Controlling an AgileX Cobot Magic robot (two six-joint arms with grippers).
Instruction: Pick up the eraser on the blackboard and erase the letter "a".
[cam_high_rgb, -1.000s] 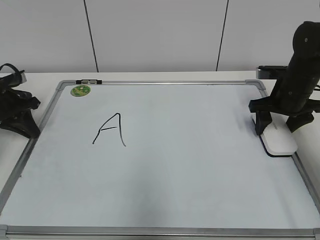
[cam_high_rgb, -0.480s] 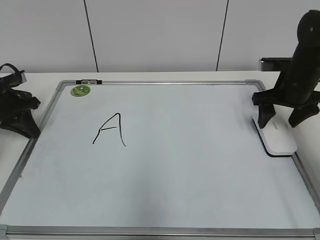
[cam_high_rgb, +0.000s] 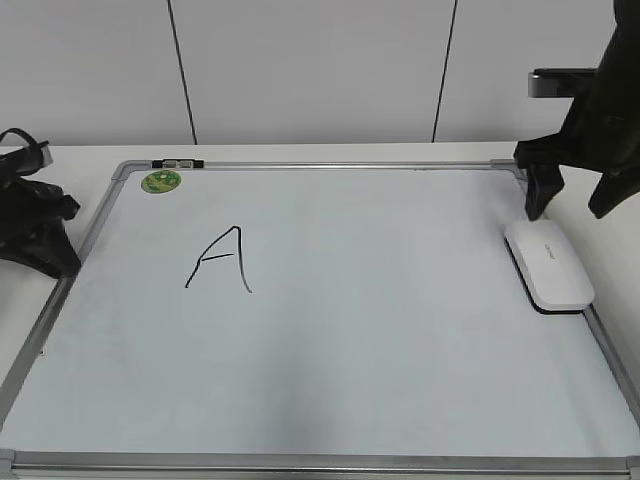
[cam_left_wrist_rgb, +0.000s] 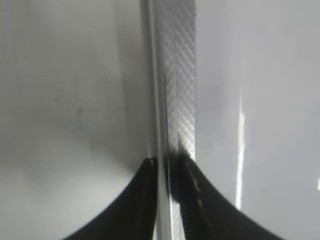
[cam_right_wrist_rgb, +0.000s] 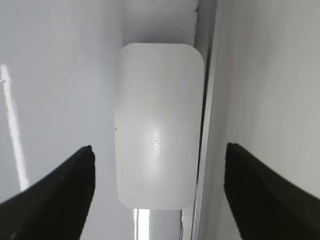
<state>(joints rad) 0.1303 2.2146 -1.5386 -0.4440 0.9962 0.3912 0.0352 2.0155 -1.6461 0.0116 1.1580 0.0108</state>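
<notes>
Exterior view: the board (cam_high_rgb: 330, 330) lies flat on a white table (cam_high_rgb: 80, 153), its silver frame running round all four sides, a round green sticker (cam_high_rgb: 160, 181) in its far-left corner. A large angular "A" (cam_high_rgb: 221, 259) in black marker stands on the left half; no small lowercase letter can be made out anywhere on the surface. The eraser (cam_high_rgb: 549, 264) lies flat at the board's right edge, white top up (a thin dark line shows under its near end), just beside the frame. The right gripper (cam_high_rgb: 578, 195) hangs above the eraser's far end, clear of it, its two dark fingers spread wide apart with nothing between them. The left gripper (cam_high_rgb: 40, 245) sits low at the left of the table, beside the board's left frame; from here its jaws cannot be read.

Left wrist view: two dark fingertips (cam_left_wrist_rgb: 142, 200) come up from the bottom edge, nearly together, with the board's hatched metal frame (cam_left_wrist_rgb: 179, 90) running straight up between and beyond them. Whether they pinch that frame or merely hover over it, I cannot tell.

Right wrist view: the eraser (cam_right_wrist_rgb: 158, 125) lies lengthwise in the middle, faint grey lettering on its top, its right side along the frame (cam_right_wrist_rgb: 206, 100). The fingers (cam_right_wrist_rgb: 60, 195) stand far out to either side, apart from it.
</notes>
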